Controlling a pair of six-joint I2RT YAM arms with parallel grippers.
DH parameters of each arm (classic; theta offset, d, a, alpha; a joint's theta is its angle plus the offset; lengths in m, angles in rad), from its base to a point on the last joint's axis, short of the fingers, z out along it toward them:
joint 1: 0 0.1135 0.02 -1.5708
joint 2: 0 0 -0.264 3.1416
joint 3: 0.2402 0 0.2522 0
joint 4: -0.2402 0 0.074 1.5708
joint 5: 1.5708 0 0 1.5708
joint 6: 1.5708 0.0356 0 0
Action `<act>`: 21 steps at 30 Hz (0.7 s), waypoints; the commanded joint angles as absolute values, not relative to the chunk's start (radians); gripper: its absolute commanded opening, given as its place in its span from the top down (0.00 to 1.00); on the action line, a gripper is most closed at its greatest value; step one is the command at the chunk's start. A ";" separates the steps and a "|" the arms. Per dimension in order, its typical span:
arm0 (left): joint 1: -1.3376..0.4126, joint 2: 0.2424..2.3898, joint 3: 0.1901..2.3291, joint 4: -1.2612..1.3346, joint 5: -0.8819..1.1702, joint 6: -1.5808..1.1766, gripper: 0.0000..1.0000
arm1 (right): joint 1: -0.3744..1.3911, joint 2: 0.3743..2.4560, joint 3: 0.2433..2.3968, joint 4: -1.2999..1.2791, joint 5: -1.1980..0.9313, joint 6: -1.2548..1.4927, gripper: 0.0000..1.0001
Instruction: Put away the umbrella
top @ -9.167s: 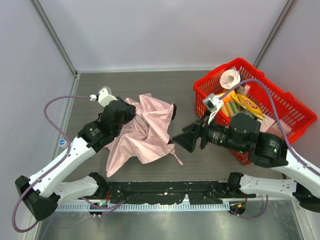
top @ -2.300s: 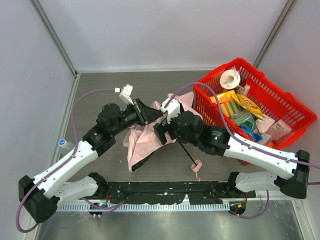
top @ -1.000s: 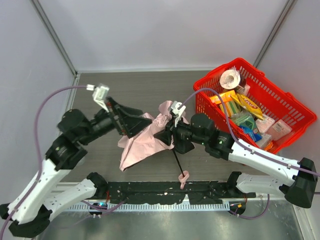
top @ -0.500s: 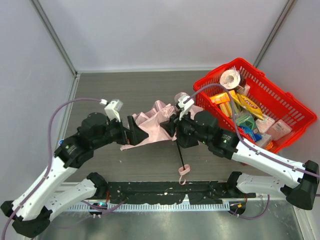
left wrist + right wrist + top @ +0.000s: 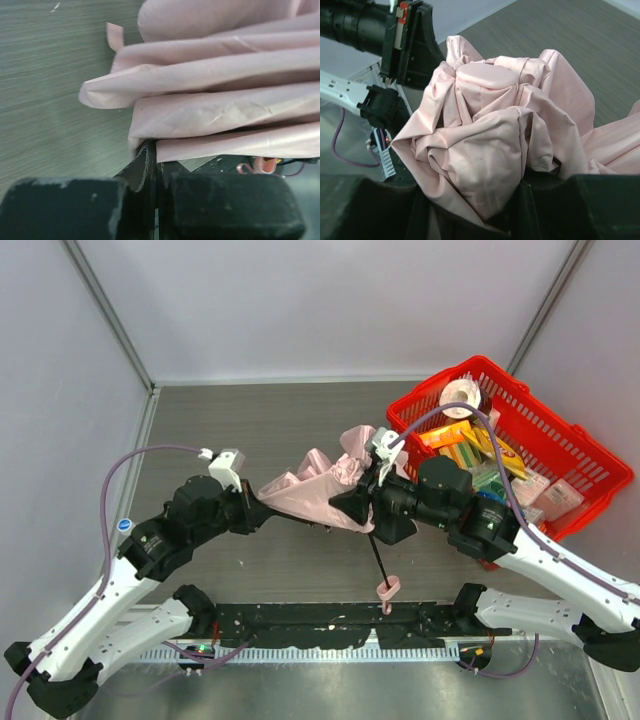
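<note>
Holding the umbrella (image 5: 310, 492) over the table (image 5: 250, 430), our left gripper (image 5: 262, 511) pinches its hem and our right gripper (image 5: 352, 504) clamps the bunched canopy. We judge the fabric light, limp and slippery, so the stiff shaft (image 5: 378, 562) offers a surer hold.

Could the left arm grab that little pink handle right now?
Probably not at once: the left gripper is shut on the umbrella fabric. The handle itself sits in the open.

Here's the pale pink fabric umbrella (image 5: 305, 496), plain all over, thin black shaft (image 5: 377, 558), small pink handle (image 5: 387, 588); bright red plastic lattice basket (image 5: 580, 455); grey wood-grain bench (image 5: 250, 420).
</note>
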State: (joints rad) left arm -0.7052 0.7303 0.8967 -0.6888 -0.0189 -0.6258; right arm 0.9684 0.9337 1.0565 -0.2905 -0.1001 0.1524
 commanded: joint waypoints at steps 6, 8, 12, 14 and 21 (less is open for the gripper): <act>-0.703 0.715 0.899 -0.716 -0.155 -0.557 1.00 | 0.969 0.864 1.178 -0.370 -0.244 0.138 1.00; -0.703 0.713 0.894 -0.716 -0.178 -0.572 1.00 | 0.969 0.879 1.209 -0.347 -0.267 0.156 0.99; -0.704 0.680 0.925 -0.735 -0.254 -0.603 0.68 | 0.971 0.977 1.296 -0.336 -0.215 0.161 1.00; -0.703 0.644 0.960 -0.771 -0.340 -0.612 0.47 | 0.969 1.037 1.347 -0.336 -0.135 0.147 1.00; -0.703 0.390 0.977 -0.787 -0.558 -0.634 0.25 | 0.968 1.377 1.640 -0.379 0.176 0.006 1.00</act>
State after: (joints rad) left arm -0.7067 0.5236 0.9421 -0.7849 -0.3901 -0.6216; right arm 0.9688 1.2369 1.4776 -0.4397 -0.0395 0.1047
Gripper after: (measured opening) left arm 0.723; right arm 0.419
